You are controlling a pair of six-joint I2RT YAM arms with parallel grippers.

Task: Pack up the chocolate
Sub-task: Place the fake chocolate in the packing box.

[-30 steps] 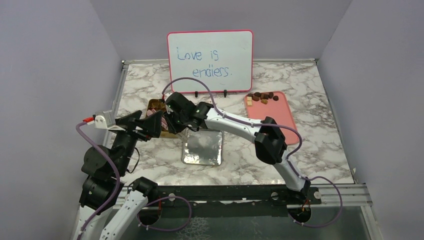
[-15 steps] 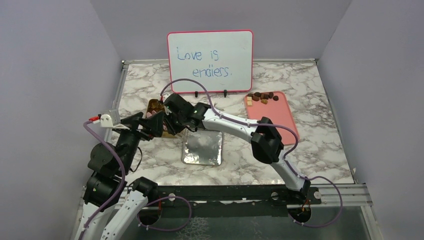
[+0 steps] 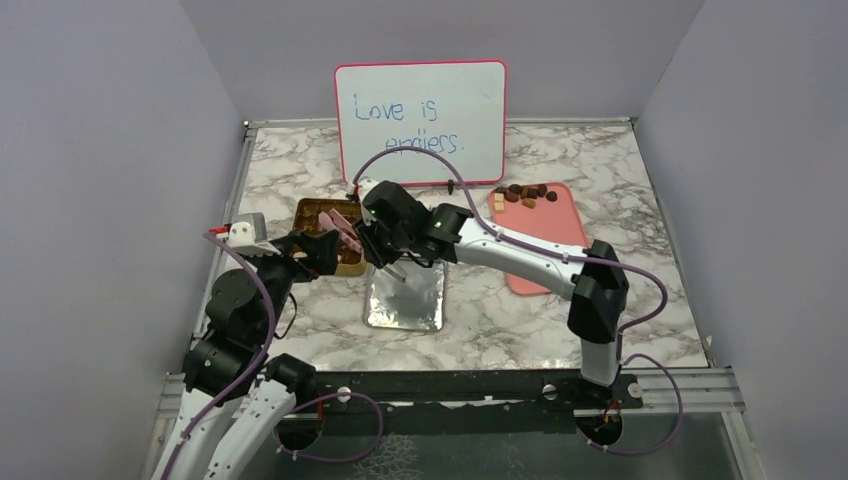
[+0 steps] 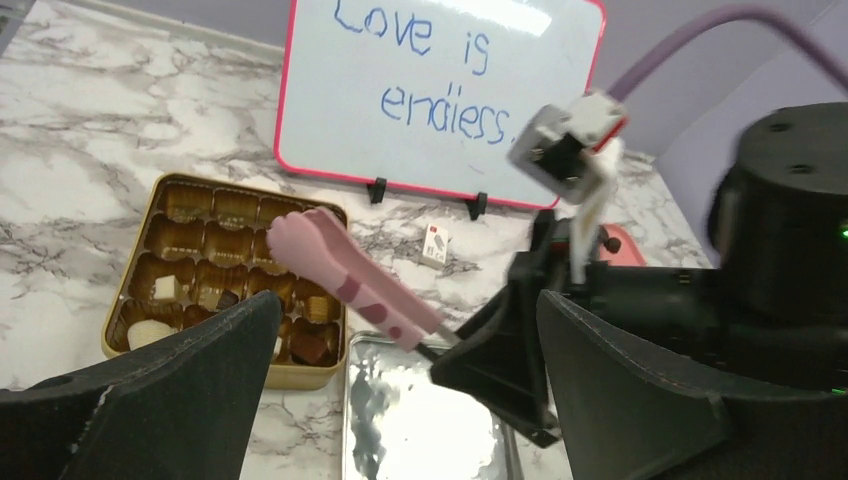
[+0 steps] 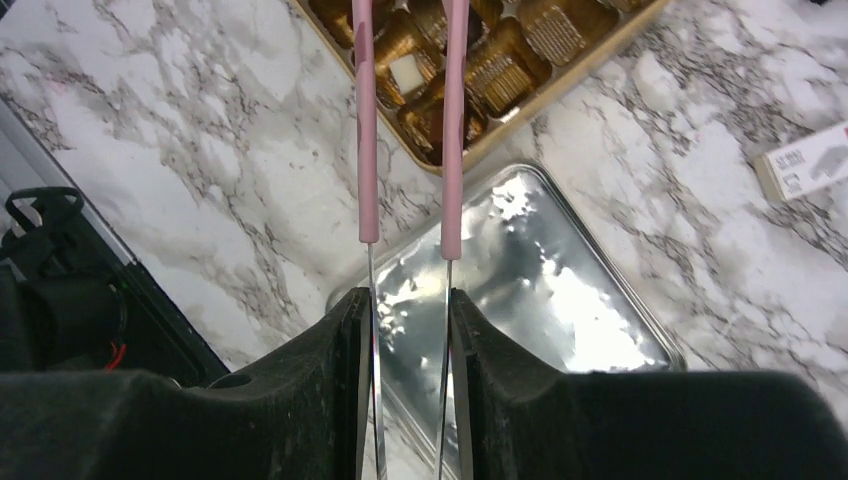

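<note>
Right gripper [image 5: 408, 320] is clamping pink tongs [image 5: 366, 120] over the gold tin [image 4: 300, 378]; left gripper [image 4: 405, 340] is gaping, empty. The top and left wrist views are showing loose chocolate [image 3: 520, 193] far right of that tin.

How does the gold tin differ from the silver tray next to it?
The gold tin has an insert of small cups, a few holding chocolate pieces; the silver tray is bare inside. The gold tin looks duller and deeper; the silver tray is mirror-bright and shallow. The gold tin lies closer to the whiteboard than the silver tray. Both are rounded rectangles lying flat on the marble table.
</note>
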